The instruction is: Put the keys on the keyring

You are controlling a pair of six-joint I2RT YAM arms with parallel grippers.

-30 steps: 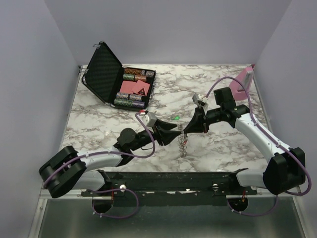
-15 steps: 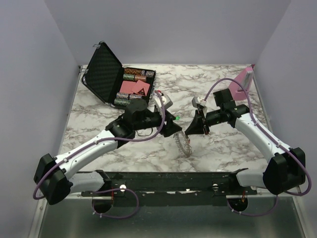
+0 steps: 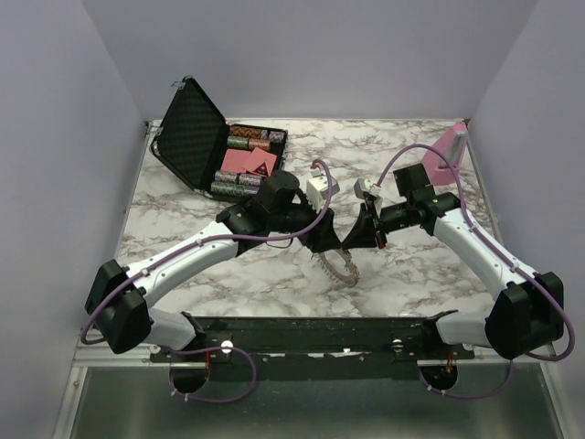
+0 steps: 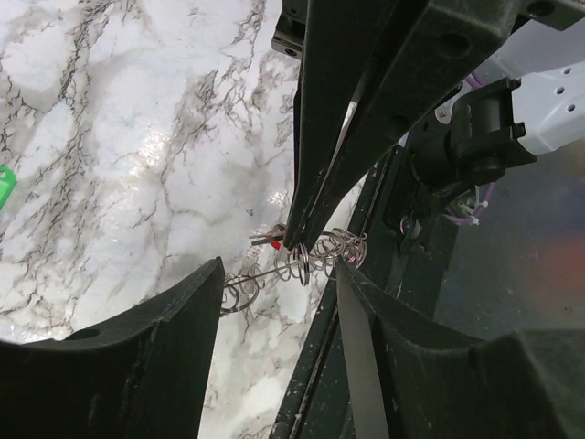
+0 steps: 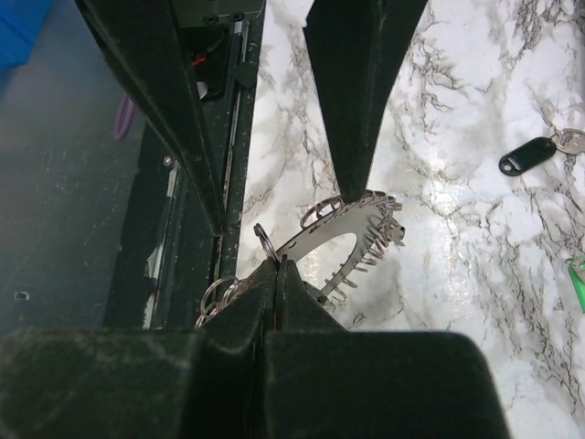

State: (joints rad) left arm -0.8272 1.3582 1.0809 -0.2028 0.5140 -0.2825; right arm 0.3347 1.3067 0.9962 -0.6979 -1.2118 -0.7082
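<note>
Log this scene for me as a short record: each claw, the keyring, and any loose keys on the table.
right claw: shut on keyring
left claw: open, straddling keyring
loose keys: black key and green key on table, away from keyring
back left: open case
back right: pink stand

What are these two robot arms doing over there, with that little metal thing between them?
They're trying to get keys onto a keyring. The right gripper is shut on the edge of the keyring, pinching it. The left gripper is open, with a finger on either side of the ring, and holds nothing. A black key and a green key lie loose on the table, not yet on the ring.
</note>
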